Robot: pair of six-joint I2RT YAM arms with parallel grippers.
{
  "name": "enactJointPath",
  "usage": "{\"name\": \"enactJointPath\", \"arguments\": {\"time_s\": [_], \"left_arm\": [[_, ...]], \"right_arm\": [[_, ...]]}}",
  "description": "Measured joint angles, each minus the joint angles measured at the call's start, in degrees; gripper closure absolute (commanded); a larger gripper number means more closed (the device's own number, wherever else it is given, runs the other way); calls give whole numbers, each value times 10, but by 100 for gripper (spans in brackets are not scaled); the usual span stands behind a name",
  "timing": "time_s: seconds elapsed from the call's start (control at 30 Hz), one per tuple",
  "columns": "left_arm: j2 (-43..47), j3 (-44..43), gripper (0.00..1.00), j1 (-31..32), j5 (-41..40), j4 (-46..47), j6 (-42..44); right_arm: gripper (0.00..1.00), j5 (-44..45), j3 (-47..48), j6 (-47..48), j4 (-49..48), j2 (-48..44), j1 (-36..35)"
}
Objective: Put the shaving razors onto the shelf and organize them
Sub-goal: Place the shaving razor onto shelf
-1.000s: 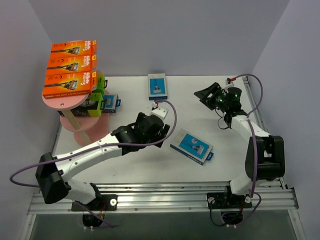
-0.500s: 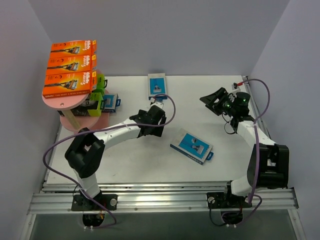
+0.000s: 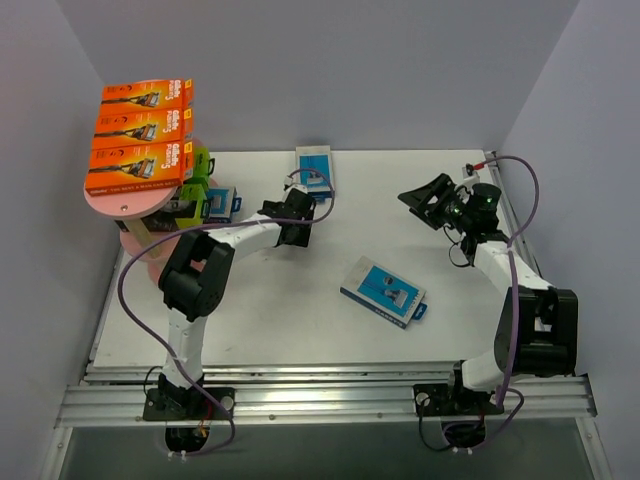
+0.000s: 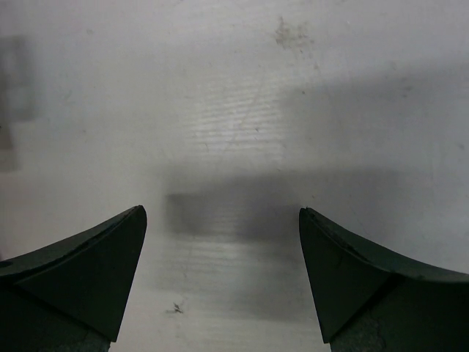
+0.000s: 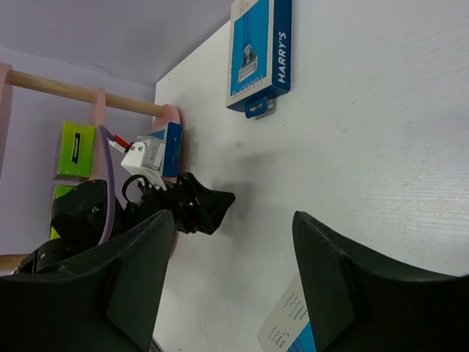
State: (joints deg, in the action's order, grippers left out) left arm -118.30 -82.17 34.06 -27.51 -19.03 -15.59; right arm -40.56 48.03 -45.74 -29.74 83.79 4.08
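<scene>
Jaws of the left gripper stood wide and empty; within the last second that arm had swung from table centre toward the blue pack at 12 o'clock, likely the next pick. Right gripper at 3 o'clock had eased back, jaws partly apart, holding nothing. Three orange packs sat on the shelf at 10 o'clock; another blue pack lay loose near 5 o'clock. Lower boards and lime-green packs were mostly covered; left wrist view showed only bare table, so alignment was unclear.
</scene>
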Motion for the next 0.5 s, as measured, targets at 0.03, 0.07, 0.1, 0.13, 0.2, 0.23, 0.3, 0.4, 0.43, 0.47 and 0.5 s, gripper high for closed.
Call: {"name": "enactJointPath", "arguments": {"time_s": [0.03, 0.07, 0.1, 0.13, 0.2, 0.23, 0.3, 0.4, 0.43, 0.47, 0.5], "left_arm": [[-7, -9, 6, -6, -1, 0, 5], [-15, -18, 6, -14, -2, 1, 10], [-21, -27, 6, -20, -2, 1, 14], [-28, -37, 6, -25, -3, 0, 18], [-44, -61, 6, -35, -7, -1, 28], [-52, -71, 6, -39, -9, -1, 31], [-63, -87, 6, -47, -15, -4, 40], [-79, -113, 5, -56, -21, -15, 43], [-83, -121, 5, -59, -21, -18, 43], [-88, -130, 5, -63, -21, -24, 43], [-92, -137, 5, -67, -21, -29, 42]], "right_arm": [[38, -1, 0, 0, -3, 0, 0], [38, -4, -1, -1, -7, 1, 0], [38, -5, -1, -2, -12, 1, 0], [38, -7, -2, -3, -19, 2, 0], [38, -11, -6, -7, -34, 4, 1], [38, -13, -8, -10, -40, 6, 1], [38, -19, -15, -17, -56, 9, 4], [38, -25, -22, -27, -73, 16, 11], [38, -27, -25, -30, -78, 18, 13], [38, -30, -28, -35, -86, 19, 16], [38, -32, -32, -39, -95, 22, 19]]}}
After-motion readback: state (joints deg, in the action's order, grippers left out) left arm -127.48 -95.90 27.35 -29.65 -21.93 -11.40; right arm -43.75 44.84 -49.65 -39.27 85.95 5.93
